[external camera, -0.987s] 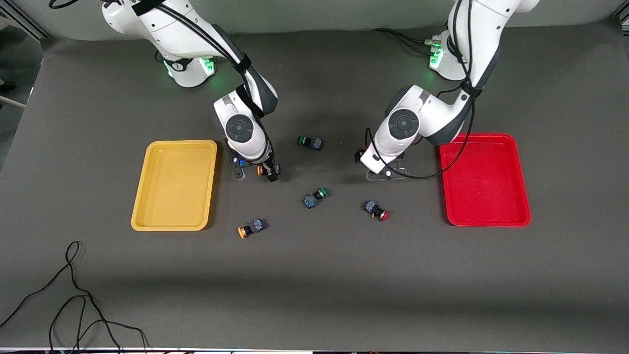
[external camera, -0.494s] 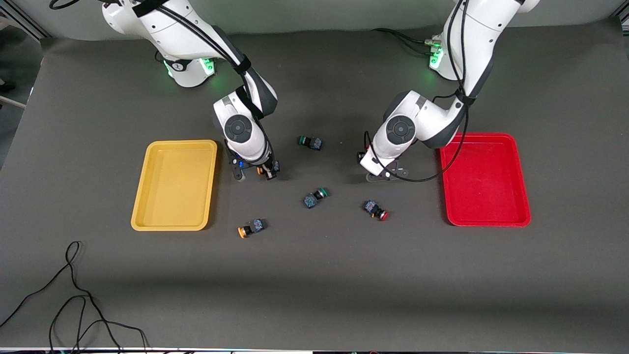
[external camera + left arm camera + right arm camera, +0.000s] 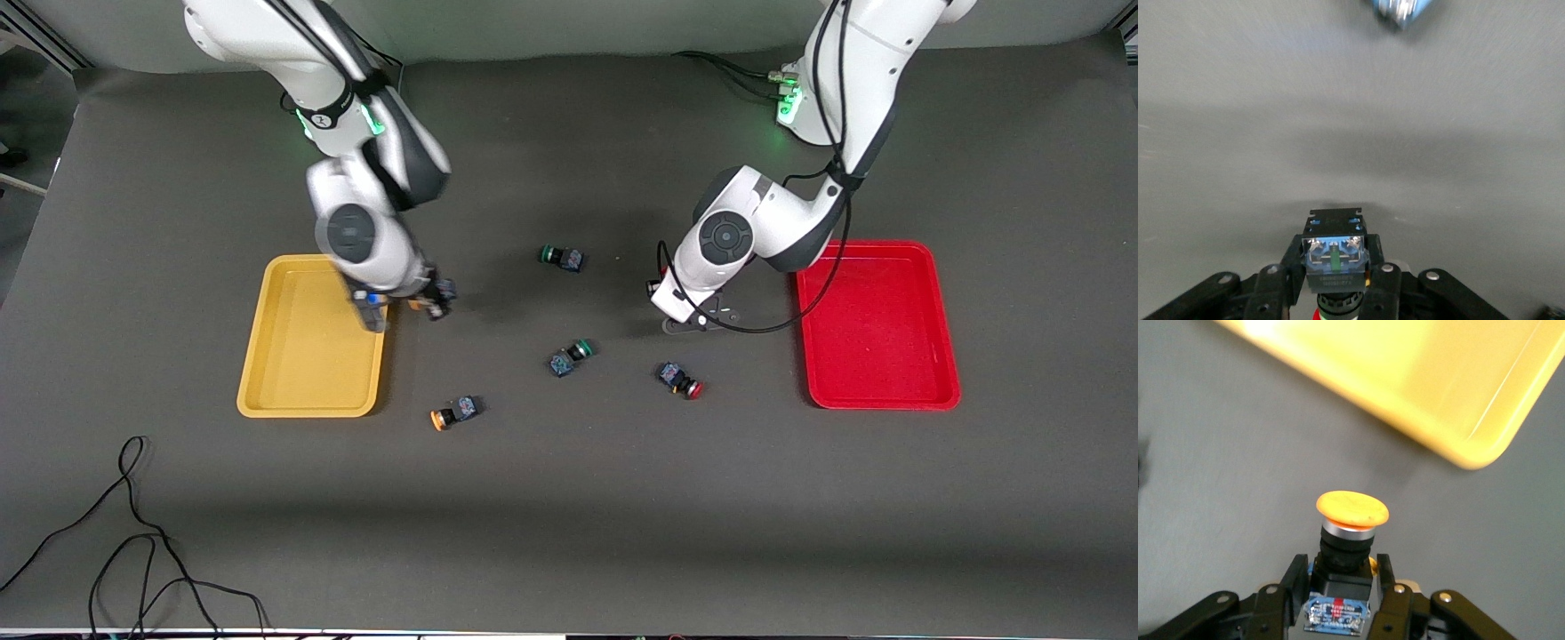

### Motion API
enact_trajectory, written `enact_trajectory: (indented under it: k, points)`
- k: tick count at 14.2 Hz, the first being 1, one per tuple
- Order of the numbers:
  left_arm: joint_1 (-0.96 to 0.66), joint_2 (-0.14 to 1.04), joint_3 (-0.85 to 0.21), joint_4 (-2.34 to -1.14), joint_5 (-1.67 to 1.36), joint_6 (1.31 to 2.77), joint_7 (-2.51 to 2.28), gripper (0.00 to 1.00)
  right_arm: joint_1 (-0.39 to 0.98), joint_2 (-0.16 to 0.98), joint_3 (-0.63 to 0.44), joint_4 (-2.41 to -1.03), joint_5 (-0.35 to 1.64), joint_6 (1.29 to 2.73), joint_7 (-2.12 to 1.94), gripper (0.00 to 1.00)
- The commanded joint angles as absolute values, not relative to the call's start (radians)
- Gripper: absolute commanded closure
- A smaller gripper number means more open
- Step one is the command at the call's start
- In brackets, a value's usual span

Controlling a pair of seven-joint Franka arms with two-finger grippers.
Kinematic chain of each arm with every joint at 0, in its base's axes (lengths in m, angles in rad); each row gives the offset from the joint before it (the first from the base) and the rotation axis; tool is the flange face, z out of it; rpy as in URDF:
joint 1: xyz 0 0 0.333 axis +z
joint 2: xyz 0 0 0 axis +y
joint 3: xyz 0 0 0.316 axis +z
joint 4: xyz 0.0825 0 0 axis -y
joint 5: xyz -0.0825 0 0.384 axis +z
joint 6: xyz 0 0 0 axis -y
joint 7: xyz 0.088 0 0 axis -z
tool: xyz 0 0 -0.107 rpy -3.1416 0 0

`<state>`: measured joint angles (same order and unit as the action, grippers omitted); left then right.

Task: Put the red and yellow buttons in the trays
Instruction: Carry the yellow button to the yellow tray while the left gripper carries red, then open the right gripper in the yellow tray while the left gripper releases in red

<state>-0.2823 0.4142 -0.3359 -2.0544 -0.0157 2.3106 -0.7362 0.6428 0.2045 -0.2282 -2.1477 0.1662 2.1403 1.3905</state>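
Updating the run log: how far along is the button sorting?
Nothing is placed: the yellow tray and red tray hold no buttons. The right claw carries a yellow button beside the yellow tray; the left claw grips a red-capped button. Left: a yellow button, a red button and two green buttons on the table.

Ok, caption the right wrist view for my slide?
Right gripper holds a yellow-capped button above the mat, beside the yellow tray's corner.

Dark grey bench (image 3: pixel 569 533) carries yellow tray (image 3: pixel 313 338), red tray (image 3: pixel 876 324), one loose yellow-capped button (image 3: pixel 453 412), one red-capped button (image 3: pixel 679 380), two green-capped switches (image 3: pixel 561 257) (image 3: pixel 569 356), black cable (image 3: pixel 124 542).
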Motion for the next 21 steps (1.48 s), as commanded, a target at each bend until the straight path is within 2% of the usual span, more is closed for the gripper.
enact_trajectory:
  k: [1,3,5,6,7,8,9,11,13,16,18,19,20,21]
  points:
    - [-0.258,0.316,-0.331,-1.834,-0.018,1.952,-0.703,0.78,0.644,0.144,-0.325,-2.278,0.17,2.167,1.214,0.77]
    - [-0.175,0.292,-0.334,-1.734,-0.025,1.805,-0.62,0.79,0.644,0.149,-0.409,-2.327,0.169,2.218,1.099,0.77]
    - [-0.083,0.215,-0.333,-1.736,-0.034,1.717,-0.49,0.8,0.643,0.182,-0.506,-2.336,0.169,2.242,0.967,0.76]
    - [-0.019,0.189,-0.331,-1.74,-0.034,1.666,-0.407,0.8,0.643,0.205,-0.52,-2.348,0.17,2.273,0.941,0.74]
    - [0.051,0.167,-0.33,-1.744,-0.032,1.629,-0.309,0.8,0.643,0.222,-0.52,-2.355,0.175,2.304,0.94,0.58]
    - [0.131,0.155,-0.33,-1.762,-0.031,1.617,-0.225,0.8,0.641,0.23,-0.522,-2.355,0.176,2.312,0.937,0.12]
    - [0.194,0.14,-0.33,-1.801,-0.019,1.638,-0.16,0.8,0.637,0.226,-0.525,-2.355,0.176,2.312,0.934,0.0]
    - [0.247,0.138,-0.328,-1.911,0.026,1.777,-0.095,0.8,0.638,0.212,-0.522,-2.342,0.176,2.303,0.946,0.0]
    - [0.265,0.152,-0.328,-2.072,0.037,2.02,-0.084,0.8,0.643,0.207,-0.514,-2.272,0.178,2.266,0.962,0.0]
    - [0.267,0.207,-0.328,-2.277,0.066,2.36,-0.084,0.8,0.646,0.28,-0.479,-2.038,0.183,2.151,1.005,0.0]
    - [0.276,0.253,-0.328,-2.31,0.084,2.445,-0.084,0.77,0.644,0.377,-0.424,-1.871,0.239,2.126,1.006,0.0]
    - [0.279,0.271,-0.328,-2.307,0.1,2.453,-0.083,0.66,0.647,0.446,-0.408,-1.782,0.295,2.126,1.025,0.0]
    - [0.282,0.285,-0.327,-2.301,0.126,2.45,-0.083,0.22,0.646,0.525,-0.376,-1.688,0.334,2.126,1.079,0.0]
    - [0.284,0.284,-0.327,-2.289,0.133,2.435,-0.081,0.01,0.647,0.61,-0.358,-1.601,0.336,2.128,1.154,0.0]
